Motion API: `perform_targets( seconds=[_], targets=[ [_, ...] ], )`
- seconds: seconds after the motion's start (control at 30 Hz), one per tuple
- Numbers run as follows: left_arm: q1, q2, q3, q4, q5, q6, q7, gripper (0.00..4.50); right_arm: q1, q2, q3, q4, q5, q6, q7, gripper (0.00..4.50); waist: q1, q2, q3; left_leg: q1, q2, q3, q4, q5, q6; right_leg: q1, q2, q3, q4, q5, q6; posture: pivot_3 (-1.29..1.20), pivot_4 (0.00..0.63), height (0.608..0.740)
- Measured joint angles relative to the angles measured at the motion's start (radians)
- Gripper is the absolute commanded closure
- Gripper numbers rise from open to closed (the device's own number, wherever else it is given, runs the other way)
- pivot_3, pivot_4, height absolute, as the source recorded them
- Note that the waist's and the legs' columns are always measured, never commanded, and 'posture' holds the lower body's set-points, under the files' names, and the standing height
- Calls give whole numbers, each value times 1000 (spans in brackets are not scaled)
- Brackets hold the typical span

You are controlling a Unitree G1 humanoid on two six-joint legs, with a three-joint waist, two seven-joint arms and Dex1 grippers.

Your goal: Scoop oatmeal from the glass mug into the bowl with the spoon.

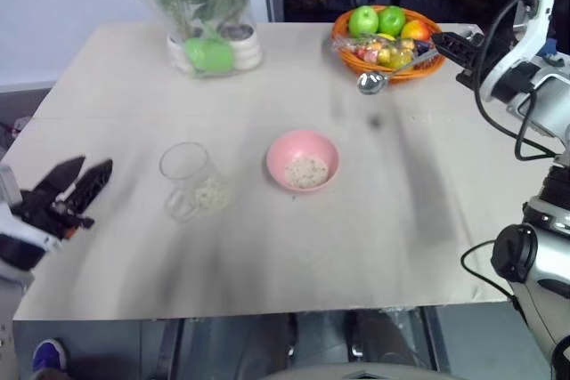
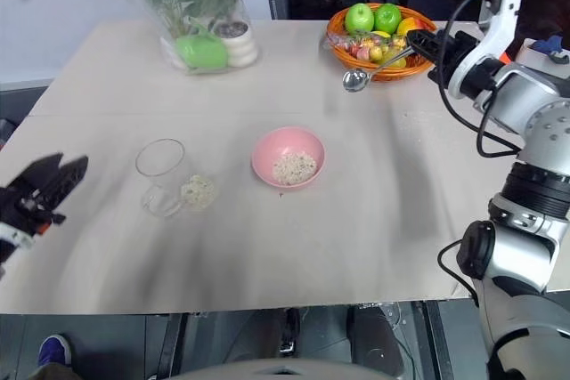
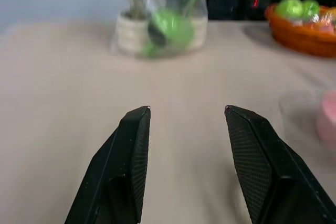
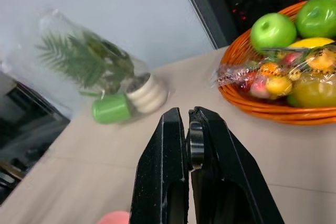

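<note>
Nearest, off the table's left edge and close to its near-left corner: left gripper, black fingers spread apart, nothing between them, pointing in over the tabletop. In the left wrist view the same two fingers stand clearly parted with bare table between.

Farther in, in the middle of the table toward the left side: glass mug, clear, upright, with a little pale oatmeal showing low at its base on the bowl side; whether inside the glass or lying just beside it cannot be told. Just right of the mug, near but apart: pink bowl, upright, with a small heap of the same beige flakes in its bottom.

Farther back, toward the far-right corner: right gripper, raised above the table, fingers pressed together on the handle of the spoon. Spoon handle sloping down away from the fingers, its oval head hanging in the air just in front of the orange basket. Basket of green apples and wrapped fruit at the far edge, right of centre.

At the far edge toward the left: potted plant in clear plastic wrap, white pot, a green object at its base.
</note>
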Motion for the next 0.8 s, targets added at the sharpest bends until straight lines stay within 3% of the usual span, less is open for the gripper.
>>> perform_targets(
  seconds=[0.07,0.13,0.37,0.6,0.8],
  targets=[
    [118,-90,-53,-59,11,-42,-16,2193,20,-4,-45,-13,48,41,-31,4500,1,0,0,0,0,0,0,0,1,1,-1,0,-1,0,0,0,150,740],
    [164,-121,-92,-71,26,-66,-19,2193,29,-7,-62,-17,73,60,-52,4500,4,0,0,0,0,-1,0,-1,2,1,-1,-1,-1,0,0,0,150,740],
    [209,-236,-229,-123,109,-177,60,2193,40,-8,-87,-71,168,94,-134,4500,15,3,-2,1,0,0,0,-2,4,2,0,-1,-1,0,-1,0,150,740],
    [201,-335,-438,-162,262,-239,199,2193,44,-23,-86,-79,218,94,-174,4500,16,3,-2,1,0,0,0,-3,4,2,5,-1,-1,0,-1,0,150,740],
    [110,-399,-498,-156,367,-273,354,2193,44,-36,-81,-81,252,88,-185,4500,17,3,-2,1,0,0,0,-3,5,2,6,-1,-2,0,-1,0,150,740]
  ],
)
